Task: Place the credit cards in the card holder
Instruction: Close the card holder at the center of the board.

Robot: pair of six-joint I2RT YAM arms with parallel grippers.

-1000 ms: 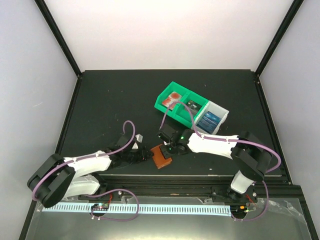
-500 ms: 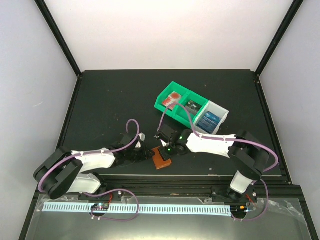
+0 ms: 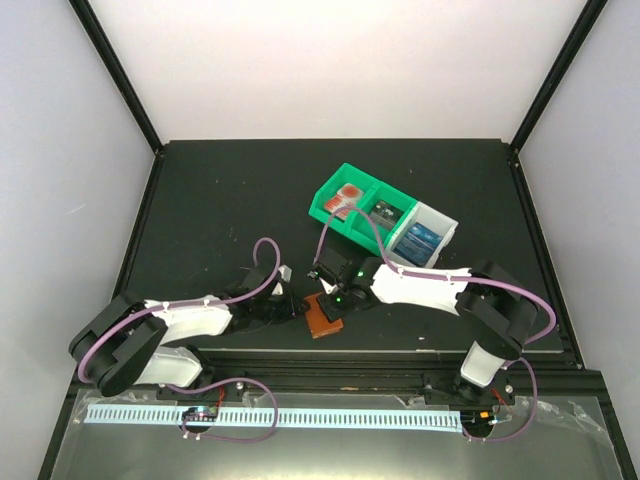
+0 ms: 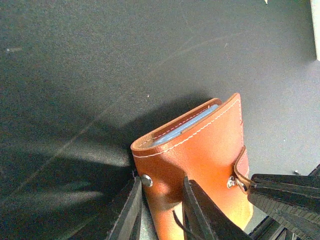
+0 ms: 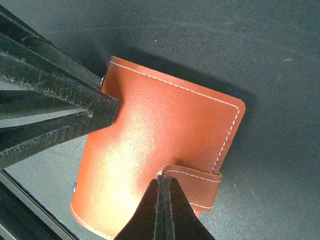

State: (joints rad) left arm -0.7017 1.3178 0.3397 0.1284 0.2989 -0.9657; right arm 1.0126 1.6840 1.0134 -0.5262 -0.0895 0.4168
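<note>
Near edge: the card holder lies folded on the tabletop, close to the arm bases
Left claw: the left claw is clenched on the holder's corner by the metal stud, with one finger on each side of the leather
Right claw: the right claw is pressed fully together, and its tip touches the snap tab; we cannot tell if it nips any leather
Step in hand: we judge it is the opening of the holder
How to do it well: we would keep the left grip firm and low, then lift the tab slowly away from the cover so that the holder does not slide off the edge
Between the covers: a pale blue edge shows, perhaps a card
Farther back: the credit cards wait in the green bin and the grey bin, well apart from the holder
</note>
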